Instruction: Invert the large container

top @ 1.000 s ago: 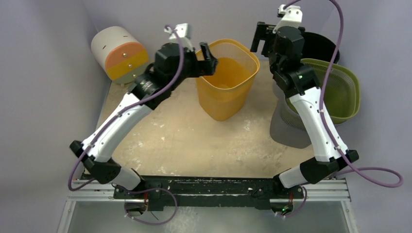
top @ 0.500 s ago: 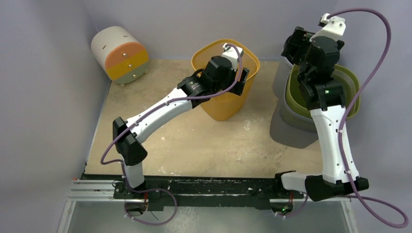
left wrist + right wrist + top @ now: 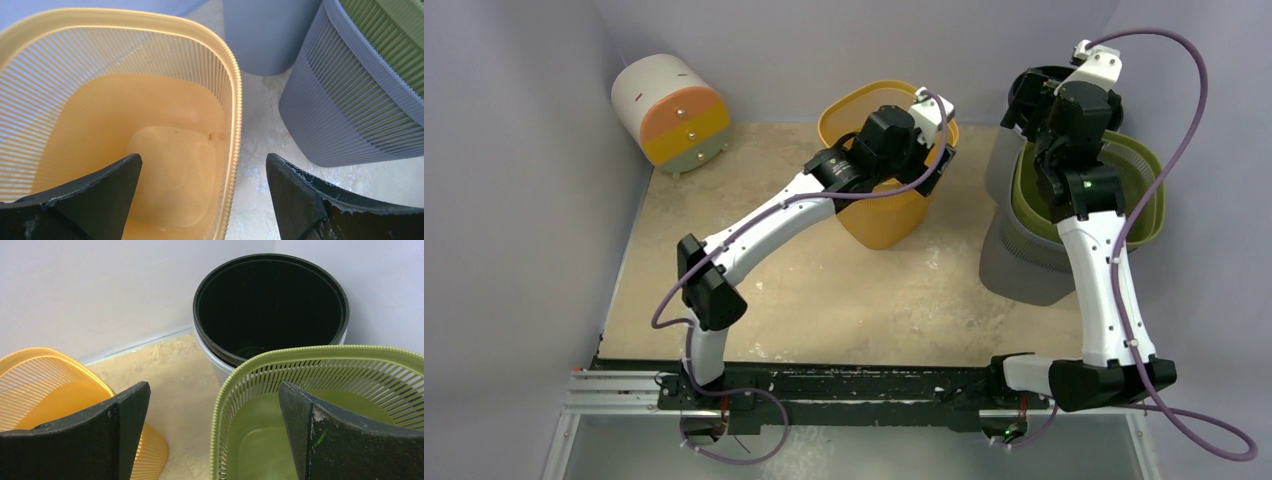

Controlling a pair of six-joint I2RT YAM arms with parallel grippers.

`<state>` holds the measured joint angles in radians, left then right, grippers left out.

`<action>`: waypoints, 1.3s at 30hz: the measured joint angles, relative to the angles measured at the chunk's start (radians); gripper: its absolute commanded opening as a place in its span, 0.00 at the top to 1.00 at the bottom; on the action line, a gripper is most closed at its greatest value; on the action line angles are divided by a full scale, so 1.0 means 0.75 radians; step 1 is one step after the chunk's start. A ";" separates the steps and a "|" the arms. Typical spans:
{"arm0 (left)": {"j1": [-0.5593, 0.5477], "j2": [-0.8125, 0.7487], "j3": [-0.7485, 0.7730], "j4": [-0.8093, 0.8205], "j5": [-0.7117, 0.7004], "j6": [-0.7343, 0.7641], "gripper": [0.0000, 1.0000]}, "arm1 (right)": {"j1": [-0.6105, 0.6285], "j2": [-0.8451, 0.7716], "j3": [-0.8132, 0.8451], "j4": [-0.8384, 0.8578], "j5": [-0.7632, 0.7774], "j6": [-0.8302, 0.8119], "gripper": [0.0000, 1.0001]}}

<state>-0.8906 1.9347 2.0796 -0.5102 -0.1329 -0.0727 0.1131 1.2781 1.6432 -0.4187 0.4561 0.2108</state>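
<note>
A yellow slatted basket (image 3: 879, 215) stands upright at the back middle of the table; it also shows in the left wrist view (image 3: 100, 100). My left gripper (image 3: 939, 160) is open and empty above its right rim (image 3: 202, 160), with one finger over the inside and one over the table outside. A green basket (image 3: 1139, 190) sits nested in a grey basket (image 3: 1019, 260) at the right. My right gripper (image 3: 1024, 100) is open and empty above the green basket's left rim (image 3: 214, 387), with one finger over the inside (image 3: 320, 370) and one outside.
A black bin (image 3: 270, 300) nested in a pale bin stands in the back right corner behind the green basket. A white, orange and yellow drum (image 3: 669, 112) lies at the back left. The grey basket (image 3: 350, 115) is close to the right of the yellow one. Walls close in on three sides.
My left gripper crossed from the yellow basket's left side to over its right rim. My right gripper swung right and now sits over the green basket's left rim.
</note>
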 measured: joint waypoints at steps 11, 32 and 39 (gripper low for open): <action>-0.001 0.107 0.047 -0.100 0.028 0.069 0.34 | -0.073 -0.006 -0.069 0.030 -0.028 0.001 0.00; -0.009 0.047 -0.008 -0.152 -0.113 -0.024 1.00 | -0.101 -0.046 -0.166 0.078 -0.050 0.018 0.00; -0.015 -0.075 -0.017 -0.112 -0.230 -0.276 0.70 | -0.103 -0.055 -0.170 0.080 -0.050 0.018 0.00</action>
<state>-0.9016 1.8782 2.0670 -0.5945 -0.3054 -0.2794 0.0360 1.2369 1.5158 -0.3588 0.4187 0.2245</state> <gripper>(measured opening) 0.020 0.998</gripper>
